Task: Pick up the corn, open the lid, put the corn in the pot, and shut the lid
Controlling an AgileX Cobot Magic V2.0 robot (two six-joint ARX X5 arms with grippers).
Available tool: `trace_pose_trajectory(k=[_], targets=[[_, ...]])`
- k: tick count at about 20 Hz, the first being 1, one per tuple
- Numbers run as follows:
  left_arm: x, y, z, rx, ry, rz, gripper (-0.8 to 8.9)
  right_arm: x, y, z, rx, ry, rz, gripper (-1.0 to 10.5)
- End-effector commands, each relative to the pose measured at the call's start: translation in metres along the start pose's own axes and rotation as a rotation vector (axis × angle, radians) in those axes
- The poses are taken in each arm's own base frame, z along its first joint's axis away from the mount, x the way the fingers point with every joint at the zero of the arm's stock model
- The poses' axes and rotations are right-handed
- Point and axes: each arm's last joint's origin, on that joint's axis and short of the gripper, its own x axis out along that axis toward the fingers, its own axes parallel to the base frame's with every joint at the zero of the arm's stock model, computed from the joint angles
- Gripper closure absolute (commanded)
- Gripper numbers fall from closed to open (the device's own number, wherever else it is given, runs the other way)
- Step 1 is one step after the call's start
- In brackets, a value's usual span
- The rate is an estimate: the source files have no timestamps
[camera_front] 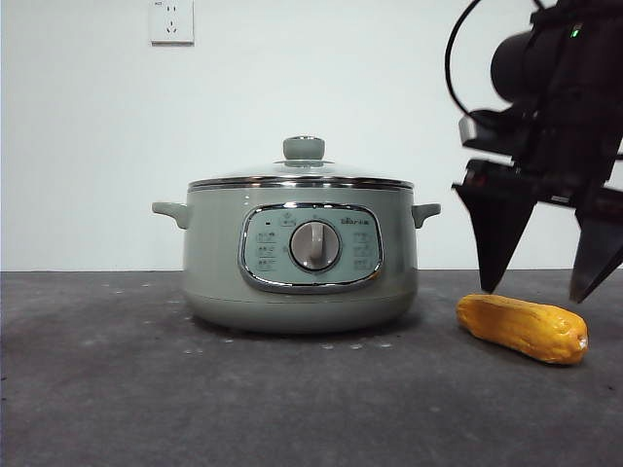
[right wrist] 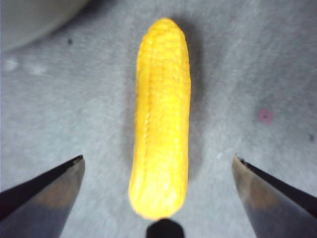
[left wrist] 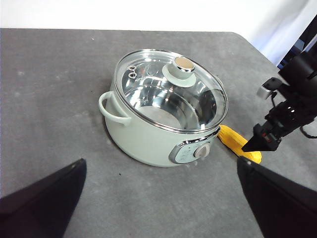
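Note:
The corn lies flat on the grey table to the right of the pot. The lid sits shut on the pot, its green knob on top. My right gripper hangs open just above the corn, one jaw on either side of it, not touching. From the right wrist, the corn runs lengthwise between the spread jaws of the right gripper. My left gripper is open and held high, looking down on the pot, the lid and the corn.
A white wall with a socket stands behind the table. The table's far edge and rounded far corner show in the left wrist view. A small pink spot marks the table surface near the corn.

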Motion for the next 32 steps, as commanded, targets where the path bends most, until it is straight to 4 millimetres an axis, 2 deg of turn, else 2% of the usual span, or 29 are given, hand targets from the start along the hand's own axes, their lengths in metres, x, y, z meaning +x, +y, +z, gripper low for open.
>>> trace_pose_trajectory(k=[1, 4, 7, 10, 12, 14, 18, 20, 23, 27, 29, 32], targets=[[-0.001, -0.001, 0.000, 0.008, -0.004, -0.002, 2.37, 0.011, 0.000, 0.003, -0.005, 0.018, -0.006, 5.1], [0.000, 0.000, 0.001, 0.007, -0.003, -0.002, 2.37, 0.018, -0.001, 0.004, -0.004, 0.026, -0.010, 5.7], [0.001, 0.000, 0.001, 0.004, 0.002, -0.002, 2.37, 0.018, -0.002, 0.005, -0.005, 0.016, -0.011, 7.9], [0.003, 0.002, 0.001, -0.001, 0.010, -0.002, 2.37, 0.018, -0.002, 0.005, -0.006, 0.014, -0.009, 9.0], [0.005, 0.002, 0.002, -0.003, 0.014, -0.002, 2.37, 0.018, -0.002, 0.006, -0.006, 0.008, -0.009, 9.0], [0.005, 0.003, 0.002, -0.005, 0.017, -0.002, 2.37, 0.018, -0.002, 0.007, -0.007, -0.001, -0.010, 9.6], [0.008, 0.005, 0.002, -0.011, 0.027, -0.002, 2.38, 0.016, -0.002, 0.007, -0.007, -0.003, -0.011, 9.6], [0.010, 0.006, 0.003, -0.015, 0.034, -0.005, 2.38, 0.008, 0.000, 0.003, -0.007, 0.002, -0.011, 9.6], [0.016, 0.006, 0.008, 0.010, 0.017, -0.059, 2.38, -0.023, 0.004, -0.003, -0.013, -0.064, -0.016, 9.6], [0.035, 0.007, 0.022, 0.031, -0.017, -0.112, 2.38, -0.083, 0.013, -0.021, -0.011, -0.244, -0.026, 9.6], [0.050, 0.007, 0.033, 0.046, -0.007, -0.140, 2.38, -0.115, 0.018, -0.037, -0.019, -0.346, -0.031, 9.6], [0.080, 0.001, 0.055, 0.082, 0.039, -0.148, 2.39, -0.153, 0.025, -0.063, -0.013, -0.472, -0.033, 9.6]])
